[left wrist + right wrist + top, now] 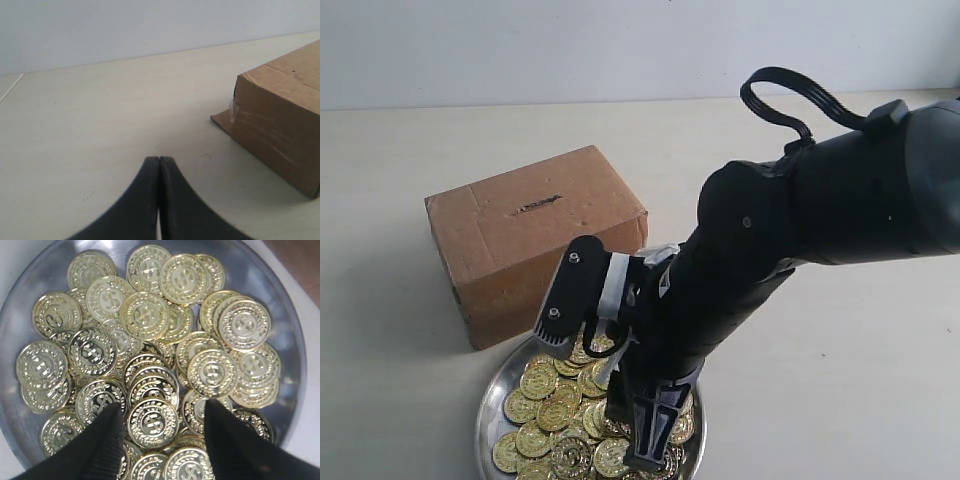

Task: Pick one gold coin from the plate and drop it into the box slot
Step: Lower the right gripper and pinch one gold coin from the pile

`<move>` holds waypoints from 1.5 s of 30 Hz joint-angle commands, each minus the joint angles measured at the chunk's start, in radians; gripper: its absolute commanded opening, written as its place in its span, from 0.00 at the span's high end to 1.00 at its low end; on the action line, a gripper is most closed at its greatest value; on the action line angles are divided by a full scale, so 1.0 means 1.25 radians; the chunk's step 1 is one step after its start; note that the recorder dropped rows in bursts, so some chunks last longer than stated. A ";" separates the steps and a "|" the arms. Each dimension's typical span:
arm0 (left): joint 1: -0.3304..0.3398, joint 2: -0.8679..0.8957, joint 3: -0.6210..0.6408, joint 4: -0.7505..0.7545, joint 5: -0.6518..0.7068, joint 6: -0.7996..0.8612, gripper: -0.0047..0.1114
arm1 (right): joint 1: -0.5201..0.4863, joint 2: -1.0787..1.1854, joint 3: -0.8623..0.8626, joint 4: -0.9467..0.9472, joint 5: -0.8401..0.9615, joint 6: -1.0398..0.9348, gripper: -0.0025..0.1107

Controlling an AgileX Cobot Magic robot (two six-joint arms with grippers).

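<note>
Right hand (161, 412), fingers (95, 450) parted, above several gold coins (153, 422) in plate (286, 327)

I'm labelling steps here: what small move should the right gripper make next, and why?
Probably line the open right gripper up over one coin and lower it: its fingers are still above several coins, low over the plate, and nothing is held yet.
</note>
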 commanded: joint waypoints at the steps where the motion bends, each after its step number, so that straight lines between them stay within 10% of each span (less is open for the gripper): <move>1: 0.000 -0.003 0.002 -0.010 -0.006 0.000 0.96 | 0.003 0.000 -0.007 -0.052 0.010 0.102 0.55; 10: -0.002 -0.003 0.002 -0.010 -0.006 0.000 0.96 | 0.003 0.000 -0.007 -0.295 0.078 0.264 0.61; 45: -0.002 -0.003 0.002 -0.010 -0.006 0.000 0.96 | 0.001 0.063 -0.051 -0.272 0.103 0.201 0.49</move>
